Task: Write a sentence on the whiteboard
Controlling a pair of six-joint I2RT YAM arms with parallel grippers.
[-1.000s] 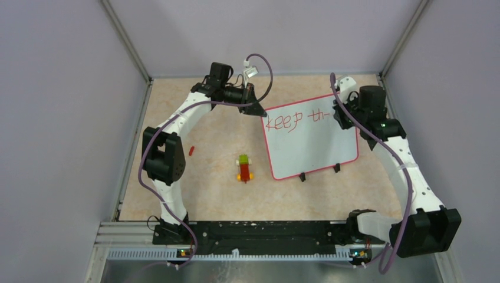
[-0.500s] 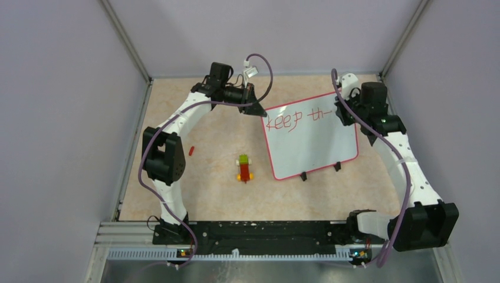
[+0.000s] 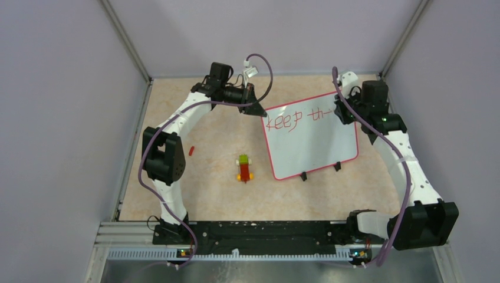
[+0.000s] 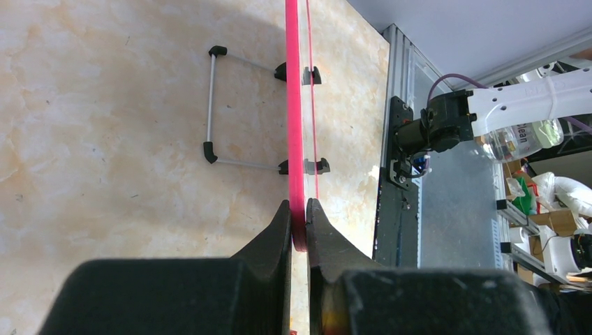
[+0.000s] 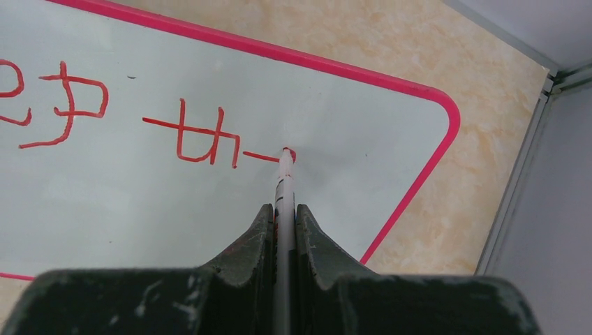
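Toward two o'clock on the desk (image 3: 200, 200): the whiteboard (image 3: 312, 150), propped up on two black feet (image 3: 302, 176) along its six o'clock edge. At the board's ten o'clock corner, left end effector (image 4: 299, 213) pinched narrow on the red rim, seen edge-on in the wrist view. Near the two o'clock corner, right end effector (image 5: 284, 213) clamped tight on a marker (image 5: 284, 185), red tip touching the white surface at the end of a short dash. Reads so far, in red along the twelve o'clock edge: "keep th" (image 3: 289, 121) plus that dash. Lying apart at nine o'clock of the board, a small coloured block toy (image 3: 244, 168), and farther out at nine o'clock a little red piece (image 3: 191, 150), perhaps a cap; neither touched.

Looks to be mid-word in the writing step, with the sentence barely begun and little room before the three o'clock rim. Next move probably calls for finishing this letter with light, even pressure, then lifting the tip and shifting toward six o'clock and back toward nine o'clock for a fresh line on the bare white below. Calls too for a firm left grip, to stop any rocking or sliding under the pen. Risk of a smear from a dragging tip.
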